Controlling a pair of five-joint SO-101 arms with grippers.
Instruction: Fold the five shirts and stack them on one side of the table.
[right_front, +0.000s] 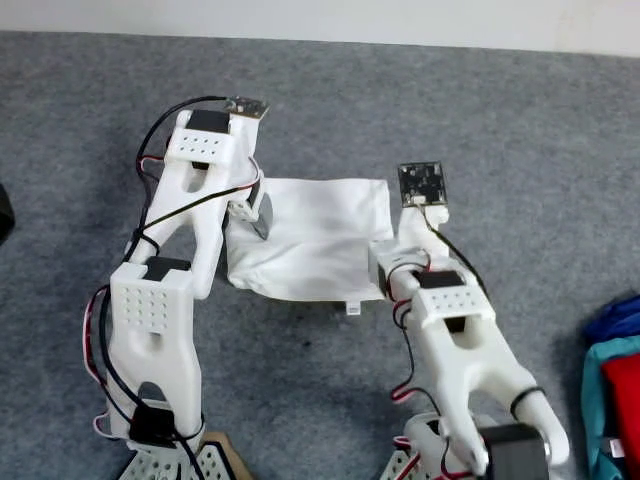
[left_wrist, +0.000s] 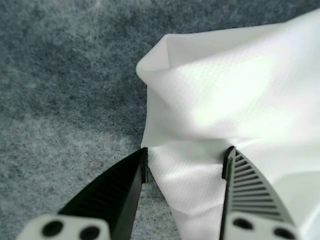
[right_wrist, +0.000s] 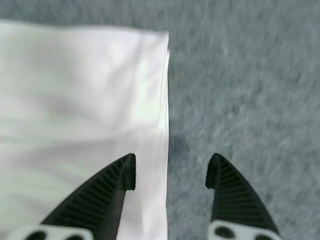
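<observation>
No writing can be read; the small tag on the white shirt seems blank.

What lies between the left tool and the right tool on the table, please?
The white shirt spans the stretch from the left tool to the right tool, as the high view shows.

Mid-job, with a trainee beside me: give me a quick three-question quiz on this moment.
1. True or false: the white shirt lies on the grey table, apart from the pile of coloured shirts.
2. Pick one. The right gripper is: A) shut on the shirt; B) open, one finger over the shirt's edge and one over the table; C) shut above bare table.
3. Fill in: the coloured pile sits at the ___ edge of the high view.

Key: 1 true; 2 B; 3 right.
</observation>
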